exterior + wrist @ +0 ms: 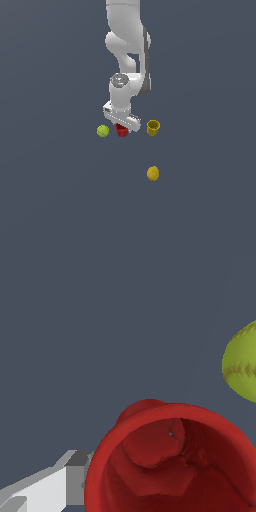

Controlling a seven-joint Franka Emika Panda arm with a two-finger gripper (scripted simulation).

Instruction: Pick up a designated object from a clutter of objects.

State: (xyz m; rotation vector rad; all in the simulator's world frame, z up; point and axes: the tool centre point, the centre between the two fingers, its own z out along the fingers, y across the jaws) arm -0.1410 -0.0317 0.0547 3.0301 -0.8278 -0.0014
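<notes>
Red cup [121,131] under the jaws [122,128], between green ball [103,131] and ochre cup [153,127].
Partly hidden in the exterior view by the white gripper body; most of it showing. Huge in the wrist view [172,466], open mouth facing the camera, rim cut off at the frame edge. One grey finger [47,488] just beside it; touching or not, cannot tell. Jaw spread likewise unclear. Yellow lemon [153,173] well apart, nearer the camera.
</notes>
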